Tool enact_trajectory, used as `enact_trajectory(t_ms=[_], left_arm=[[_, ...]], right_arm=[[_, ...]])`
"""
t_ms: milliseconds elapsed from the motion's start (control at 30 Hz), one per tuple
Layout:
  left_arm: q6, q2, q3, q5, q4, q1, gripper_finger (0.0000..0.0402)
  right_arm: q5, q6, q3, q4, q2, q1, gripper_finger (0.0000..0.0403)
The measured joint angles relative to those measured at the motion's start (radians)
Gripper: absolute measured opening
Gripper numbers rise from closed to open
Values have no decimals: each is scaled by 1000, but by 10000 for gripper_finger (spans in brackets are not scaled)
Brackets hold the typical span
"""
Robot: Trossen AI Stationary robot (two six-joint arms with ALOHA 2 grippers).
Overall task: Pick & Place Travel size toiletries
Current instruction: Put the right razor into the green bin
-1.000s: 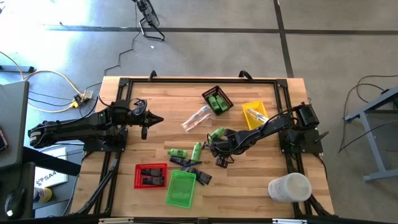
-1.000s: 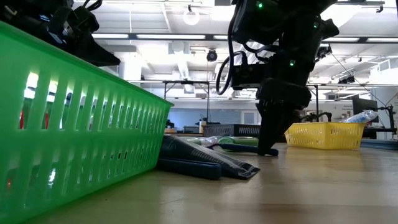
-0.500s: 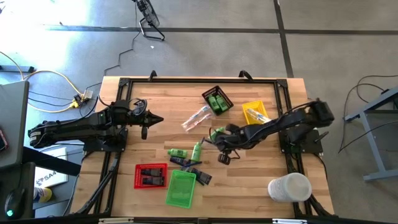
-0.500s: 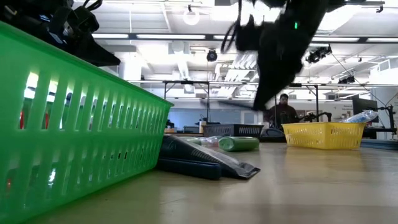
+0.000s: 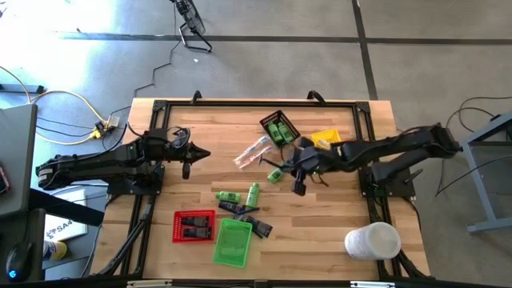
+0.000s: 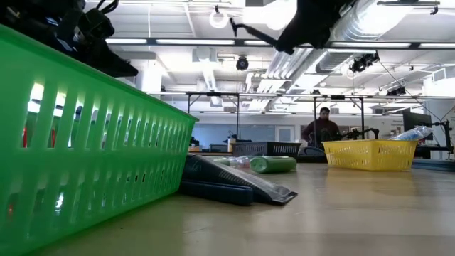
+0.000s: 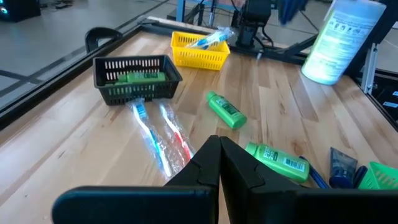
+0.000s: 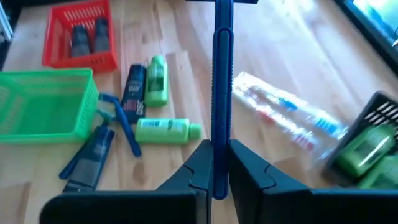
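Observation:
My right gripper [image 5: 288, 166] hangs above the table's middle, shut on a thin dark-blue stick [image 8: 221, 74]. The stick also pokes out of the gripper in the low view [image 6: 238, 30]. My left gripper [image 5: 188, 157] is shut and empty at the left; it also shows in its wrist view [image 7: 218, 163]. Green little bottles [image 5: 229, 195] [image 5: 254, 193] [image 5: 276, 175] lie on their sides on the wood. Dark flat packets [image 5: 240, 210] and clear-wrapped sticks [image 5: 252, 150] lie flat. The black tray [image 5: 280, 128] holds green bottles. My right gripper pinches the thin blue stick between its two fingers near one end [image 8: 217, 158]. The stick lies along the fingers and juts well past their tips [image 8: 222, 25]. It is lifted clear of the table, roughly level, pointing toward the table's left.
A red tray [image 5: 194, 226] and a green tray [image 5: 233, 242] stand near the front edge, and a yellow tray [image 5: 326, 142] stands at the far right. A big white cylinder [image 5: 373, 240] lies at the front right. A person [image 6: 323, 128] is in the room behind.
My right gripper has risen from the table and gone toward the far edge, carrying the thin blue stick clear of the wood. The green bottle it stood next to stays on the table.

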Motion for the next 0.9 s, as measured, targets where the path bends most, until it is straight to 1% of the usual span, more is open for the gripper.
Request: enact_trajectory(t_ms=[200,300,400,500,633,700,800,900], left_arm=[[-14,31,0,4,-3,0,1],[-15,40,0,3,-1,0,1],[-15,45,0,3,-1,0,1],[-12,45,0,3,-1,0,1],[86,45,0,3,-1,0,1],[101,45,0,3,-1,0,2],[100,45,0,3,2,0,18],[71,45,0,3,9,0,53]], right_arm=[[-66,-57,0,-1,-81,-75,25],[-94,-73,0,1,-92,-106,25],[-98,-103,0,0,-93,-132,25],[-136,-138,0,0,-93,-158,25],[-175,-173,0,0,-93,-187,25],[-190,-188,0,0,-93,-200,25],[-206,-206,0,0,-93,-220,26],[-226,-212,0,0,-93,-236,27]])
